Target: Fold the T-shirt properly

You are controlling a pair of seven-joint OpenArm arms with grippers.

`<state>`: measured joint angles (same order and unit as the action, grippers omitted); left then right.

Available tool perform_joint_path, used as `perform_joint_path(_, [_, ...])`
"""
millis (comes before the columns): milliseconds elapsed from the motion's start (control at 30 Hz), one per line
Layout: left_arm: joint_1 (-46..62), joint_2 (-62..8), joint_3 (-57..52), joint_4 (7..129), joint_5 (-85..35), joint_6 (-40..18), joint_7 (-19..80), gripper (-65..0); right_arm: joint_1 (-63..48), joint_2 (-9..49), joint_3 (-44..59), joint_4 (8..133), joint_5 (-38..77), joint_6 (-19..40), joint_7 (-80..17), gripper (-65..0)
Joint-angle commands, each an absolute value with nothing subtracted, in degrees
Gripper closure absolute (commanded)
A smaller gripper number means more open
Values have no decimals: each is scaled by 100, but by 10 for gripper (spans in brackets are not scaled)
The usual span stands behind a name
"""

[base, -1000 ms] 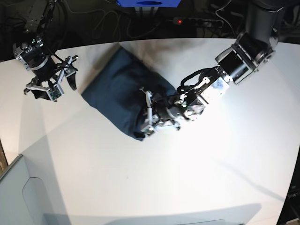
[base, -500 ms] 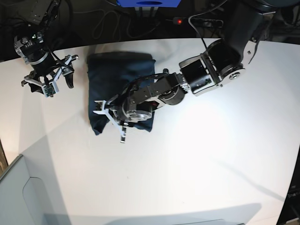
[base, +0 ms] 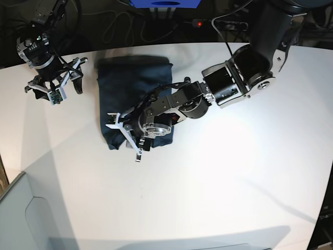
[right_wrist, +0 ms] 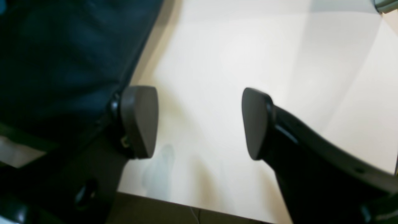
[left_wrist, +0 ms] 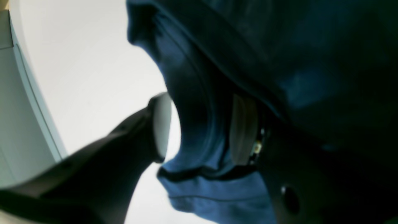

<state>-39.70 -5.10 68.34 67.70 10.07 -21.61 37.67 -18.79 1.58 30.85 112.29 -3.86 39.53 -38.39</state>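
The dark navy T-shirt (base: 132,91) lies folded into a tall rectangle on the white table (base: 234,182), left of centre. My left gripper (base: 123,141) sits at the shirt's lower edge with its jaws apart. In the left wrist view the shirt's (left_wrist: 279,62) folded edge hangs between the two pads of the left gripper (left_wrist: 202,129), and neither pad presses it. My right gripper (base: 56,92) is open and empty above the table, left of the shirt. In the right wrist view the right gripper (right_wrist: 197,123) has bare table between its pads and the shirt (right_wrist: 62,56) at upper left.
A pale grey bin (base: 21,219) stands at the front left corner and shows in the left wrist view (left_wrist: 18,109). A power strip with a red light (base: 218,23) and cables lie behind the table's far edge. A blue object (base: 164,3) sits at the back.
The shirt swung from a diagonal lie to an upright rectangle and shifted left with the left gripper a second ago. Since half a second ago both grippers moved only slightly.
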Motion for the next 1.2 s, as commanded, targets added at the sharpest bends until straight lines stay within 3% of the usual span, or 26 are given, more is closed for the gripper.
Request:
perform_joint_path(0, [-4154,-505,6774,6967,1033,-2132,3732,-296,-1859,189,3099,11345,-303,4000,-3705,-398])
perform_joint_path(433, [-4127,-1490,5991,8901,1033,-2141,3741,-299,-1851,-338,3073,11846,-286,4000,-3670,-381])
perform_joint_path(533, [-3978,-2026,5560,9411,1033,-2141,3741,-298,-1851,-488,2712,11934,-277,4000,-3697,-260])
perform_joint_path(667, [-3407,-2624,4374,9587,1007,-2167,3705,-298,-1859,-514,2044,11890,-286,4000,-3705,-2])
perform_joint_path(867, [-2246,-2932,2299,9604,989,-2141,3723,-297,-1798,-505,1218,11626,-295,4000,-3662,0])
perform_joint_path(1167, [-163,-2519,-48,9631,980,-2149,3697,-297,-1657,-479,1007,10246,-303,4000,-3336,0])
